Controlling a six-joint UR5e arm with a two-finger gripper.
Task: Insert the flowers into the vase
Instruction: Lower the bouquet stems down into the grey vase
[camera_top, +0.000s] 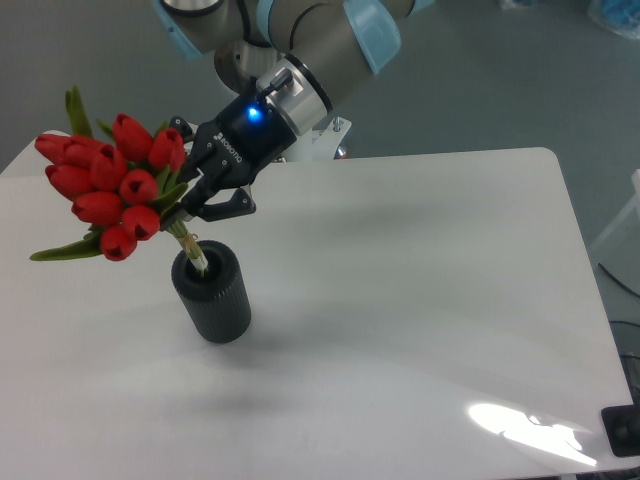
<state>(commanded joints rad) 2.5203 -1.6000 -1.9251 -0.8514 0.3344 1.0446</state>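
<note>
Grey floor surrounded a white, round-cornered table (420, 300), which carried a glare patch near its front right corner. Toward the left of that table stood the small, nearly black cylindrical vase with finely ribbed sides (213, 296), upright, its round mouth open to the top.

From the upper edge came the grey and pale-blue robot arm (300, 35), reaching down and to the left. Its black end effector (185, 208), a blue light glowing on the wrist behind it, was closed around the bunch of red closed tulips with green leaves (110, 185), gripping it low, where the heads met the short stems. The bunch leaned up and to the left, the flower heads well above and left of the vase. One long leaf stuck out low to the left, another rose at the top. The pale stem ends pointed down to the right and sat at the vase's mouth, the tips just inside the rim.
</note>
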